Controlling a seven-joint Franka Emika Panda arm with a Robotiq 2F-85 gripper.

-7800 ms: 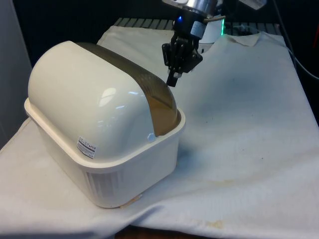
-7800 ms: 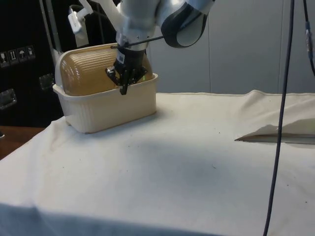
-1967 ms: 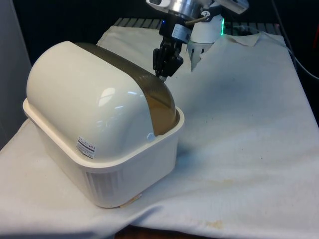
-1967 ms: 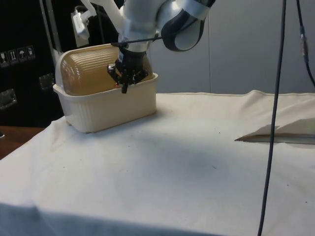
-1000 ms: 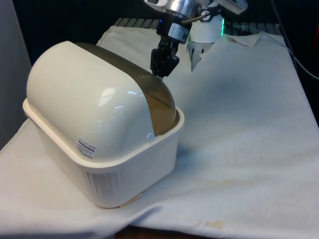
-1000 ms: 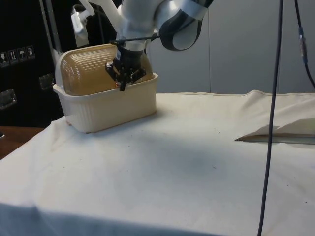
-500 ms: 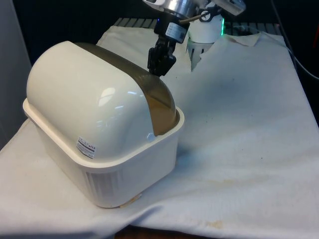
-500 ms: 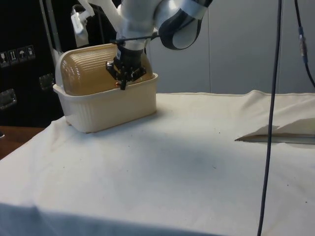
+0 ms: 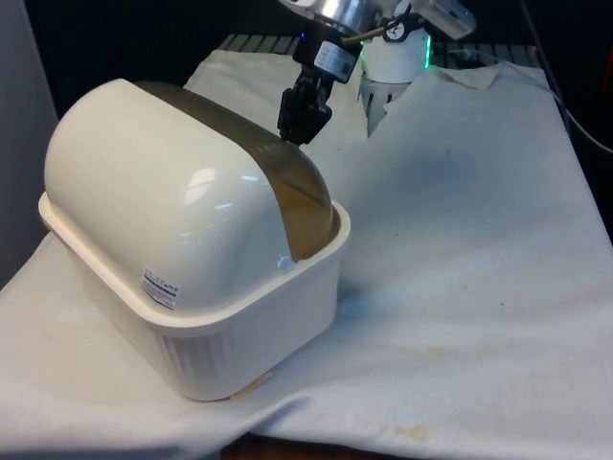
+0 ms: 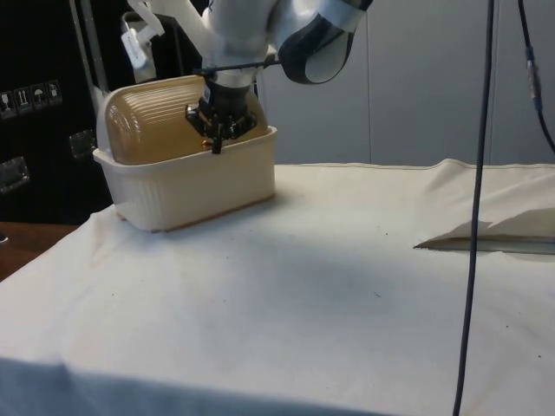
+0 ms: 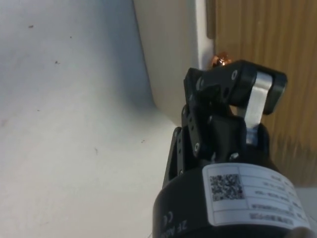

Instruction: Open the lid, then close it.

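One gripper [image 9: 297,126] at upper middle, fingers pressed together | touches brown lid [image 9: 287,187] of bread box [image 10: 186,186] | push slowly (box may slide).

White tablecloth [image 10: 303,295], dark cabinets [image 10: 39,95], grey wall [image 10: 416,78]

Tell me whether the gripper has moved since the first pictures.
Yes. In the front view the gripper has gone up and toward that view's left, from beside the bread box rim to the brown lid's upper part.
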